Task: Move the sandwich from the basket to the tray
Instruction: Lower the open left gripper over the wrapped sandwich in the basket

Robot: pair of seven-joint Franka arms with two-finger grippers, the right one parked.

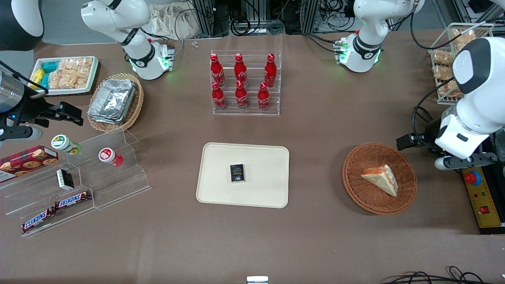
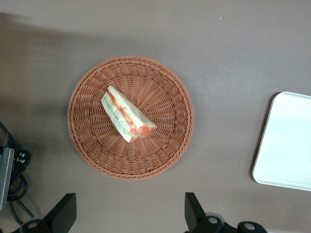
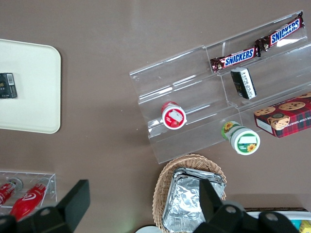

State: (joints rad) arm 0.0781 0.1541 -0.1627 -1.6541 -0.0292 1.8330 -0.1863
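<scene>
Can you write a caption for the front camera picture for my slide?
Open gripper hovers beside the basket holding the sandwich; the tray waits nearby.

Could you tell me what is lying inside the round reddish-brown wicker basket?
Only the triangular white-bread sandwich lies in the basket; the weave under it is hidden. The open end effector hangs above the table beside the basket.

Even overhead light fills the scene, bright and without blur in all three views. The left arm's gripper [image 2: 126, 218], its black fingers spread wide, hangs above the brown table beside the round reddish-brown wicker basket [image 2: 92, 145], and soft grey arm shadows darken the cloth near it. Farther from the gripper, the crinkled silver foil containers [image 1: 112, 100] and the clear acrylic stepped shelf [image 1: 118, 185] throw back white glare.
</scene>
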